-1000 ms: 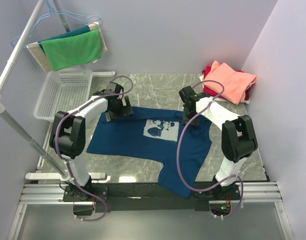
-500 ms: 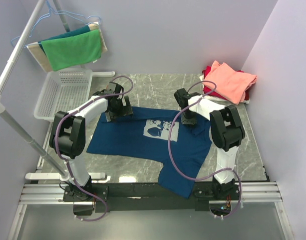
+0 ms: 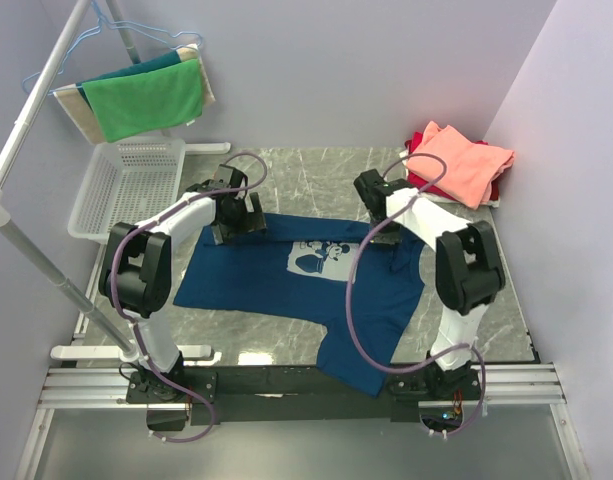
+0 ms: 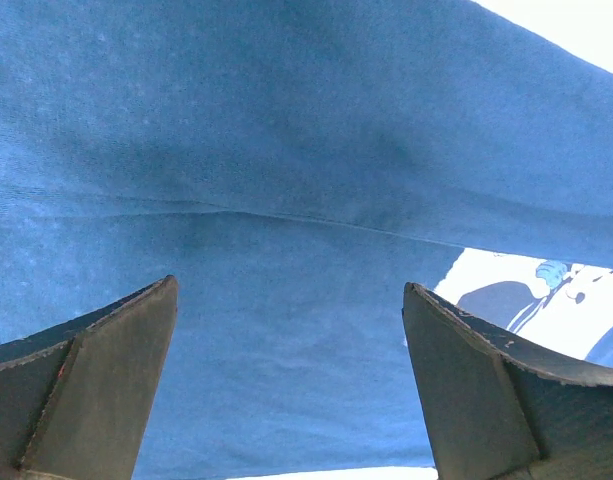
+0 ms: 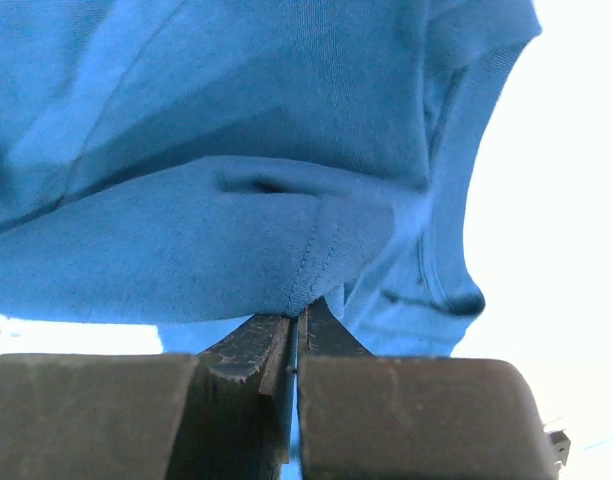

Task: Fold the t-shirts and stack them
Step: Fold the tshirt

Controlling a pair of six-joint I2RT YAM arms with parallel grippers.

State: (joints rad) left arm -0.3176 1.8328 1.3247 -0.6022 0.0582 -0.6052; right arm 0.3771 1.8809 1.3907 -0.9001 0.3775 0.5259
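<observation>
The navy-blue t-shirt (image 3: pixel 276 280) lies spread on the marble table (image 3: pixel 316 170), its pale mouse print (image 3: pixel 321 258) facing up. My left gripper (image 3: pixel 236 222) hovers open over the shirt's far left edge; in the left wrist view only blue cloth (image 4: pixel 286 180) shows between its spread fingers (image 4: pixel 116 340). My right gripper (image 3: pixel 382 228) is at the shirt's far right edge. In the right wrist view its jaws are shut on a stitched seam fold of the navy t-shirt (image 5: pixel 306 260), pinched at the right gripper (image 5: pixel 304 312). Folded salmon-pink (image 3: pixel 464 160) and red (image 3: pixel 422 140) t-shirts are stacked at the back right.
A white mesh basket (image 3: pixel 126 185) stands at the left of the table. A green cloth (image 3: pixel 146 100) hangs on a hanger from the rack pole (image 3: pixel 31 125) at the back left. Walls close in the back and right sides.
My right gripper has closed onto the shirt's far right edge, and its arm has shifted slightly there. The left arm and the shirt's spread have not moved.
</observation>
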